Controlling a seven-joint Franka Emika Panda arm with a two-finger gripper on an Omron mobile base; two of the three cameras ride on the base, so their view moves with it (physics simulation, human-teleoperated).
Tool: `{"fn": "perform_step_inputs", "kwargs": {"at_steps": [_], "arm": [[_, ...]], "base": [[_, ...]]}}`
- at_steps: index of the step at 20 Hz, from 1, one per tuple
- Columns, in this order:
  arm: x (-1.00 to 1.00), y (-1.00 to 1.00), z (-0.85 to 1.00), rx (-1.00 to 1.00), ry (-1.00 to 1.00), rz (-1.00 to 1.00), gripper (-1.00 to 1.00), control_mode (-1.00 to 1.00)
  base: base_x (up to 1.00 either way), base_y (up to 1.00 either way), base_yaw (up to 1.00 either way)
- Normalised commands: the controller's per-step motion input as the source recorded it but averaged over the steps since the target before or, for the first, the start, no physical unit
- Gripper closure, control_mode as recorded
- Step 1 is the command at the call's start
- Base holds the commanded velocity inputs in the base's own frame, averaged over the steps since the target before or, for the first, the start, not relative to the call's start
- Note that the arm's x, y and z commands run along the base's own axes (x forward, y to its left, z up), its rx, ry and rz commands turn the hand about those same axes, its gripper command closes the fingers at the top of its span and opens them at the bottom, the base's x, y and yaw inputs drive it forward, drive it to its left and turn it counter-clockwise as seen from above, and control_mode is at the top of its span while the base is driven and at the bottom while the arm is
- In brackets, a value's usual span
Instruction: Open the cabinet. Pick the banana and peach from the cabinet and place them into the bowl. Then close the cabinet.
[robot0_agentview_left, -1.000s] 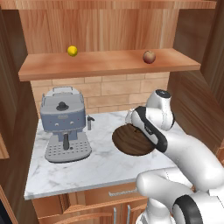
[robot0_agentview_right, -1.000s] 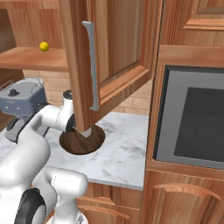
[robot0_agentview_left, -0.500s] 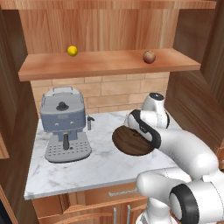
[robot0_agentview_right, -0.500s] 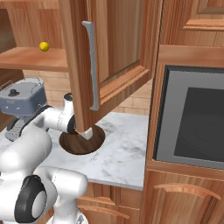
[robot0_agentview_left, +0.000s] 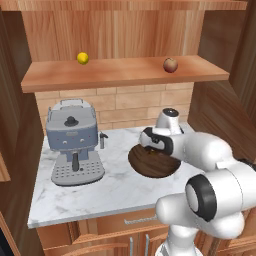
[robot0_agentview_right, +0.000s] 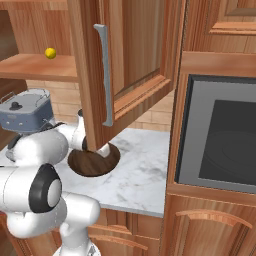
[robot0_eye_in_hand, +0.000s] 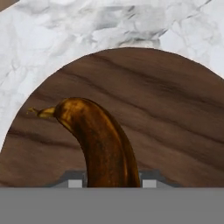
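My gripper (robot0_eye_in_hand: 111, 183) is shut on the banana (robot0_eye_in_hand: 100, 140), a curved dark golden-brown fruit whose stem end points away from the hand. It hangs just above the dark wooden bowl (robot0_eye_in_hand: 175, 109) on the marble counter. In the left base view the gripper (robot0_agentview_left: 150, 148) hovers over the bowl's (robot0_agentview_left: 152, 162) far rim. The cabinet stands open, and its door (robot0_agentview_right: 135, 60) with the long silver handle (robot0_agentview_right: 105, 75) swings out over the bowl (robot0_agentview_right: 92, 162). The peach (robot0_agentview_left: 170, 65) rests on the right of the cabinet shelf (robot0_agentview_left: 125, 72).
A small round yellow fruit (robot0_agentview_left: 83, 58) sits on the left of the shelf. A grey coffee machine (robot0_agentview_left: 72, 140) stands on the counter left of the bowl. A built-in oven (robot0_agentview_right: 220, 135) fills the wall on the right. The open door hangs close above the arm.
The hand has sunk a little and shifted slightly left over the bowl, still holding the banana. The arm's lower links have swung forward.
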Motion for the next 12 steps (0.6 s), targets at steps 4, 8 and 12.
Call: {"fn": "perform_step_inputs", "kwargs": {"at_steps": [4,8,12], "arm": [[0.21,0.00,-0.17,-0.04,-0.03,0.00,-1.00,-1.00],[0.05,0.00,-0.02,0.00,0.00,0.00,-1.00,-1.00],[0.00,0.00,0.10,0.00,0.00,0.00,-1.00,-1.00]], "base": [[0.00,0.00,0.00],[0.00,0.00,0.00],[0.00,0.00,0.00]]}}
